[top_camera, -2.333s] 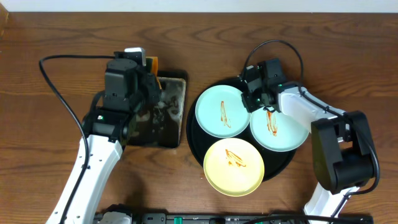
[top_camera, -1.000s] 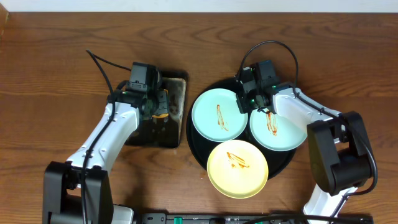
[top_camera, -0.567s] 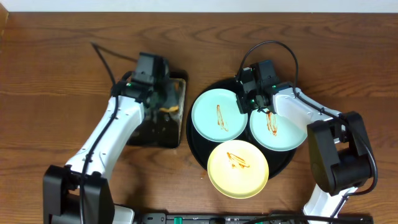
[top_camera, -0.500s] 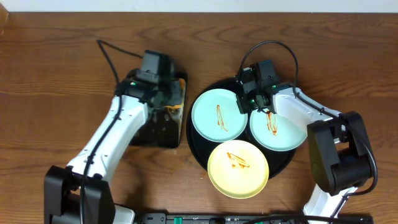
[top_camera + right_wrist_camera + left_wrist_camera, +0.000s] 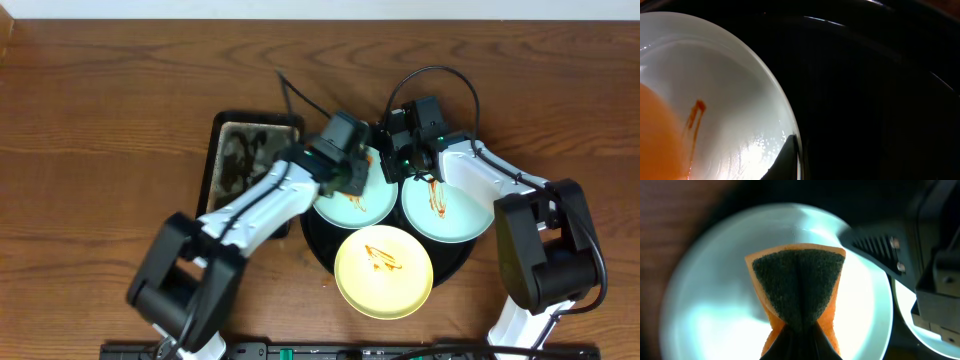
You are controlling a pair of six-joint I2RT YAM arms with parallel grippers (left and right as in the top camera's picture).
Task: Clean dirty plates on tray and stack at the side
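Observation:
Three plates lie on the round black tray (image 5: 312,238). The left mint plate (image 5: 350,212) is partly under my left gripper (image 5: 352,178). That gripper is shut on an orange sponge with a dark green pad (image 5: 797,287), which is held above this plate (image 5: 705,315); its sauce streak still shows. My right gripper (image 5: 410,162) is shut on the upper-right rim of the left mint plate. The right wrist view shows one finger (image 5: 787,160) on that rim and an orange streak on the plate (image 5: 715,115). The yellow plate (image 5: 382,270) is streaked and lies in front.
The small rectangular black tray (image 5: 250,160) stands left of the round tray, wet and without a sponge. The two arms are close together over the back of the round tray. Bare wooden table (image 5: 100,120) lies at the left and behind.
My left arm has swung right from the rectangular tray, carrying the sponge, and is now over the left mint plate. The right arm, the left mint plate and the yellow plate have shifted slightly.

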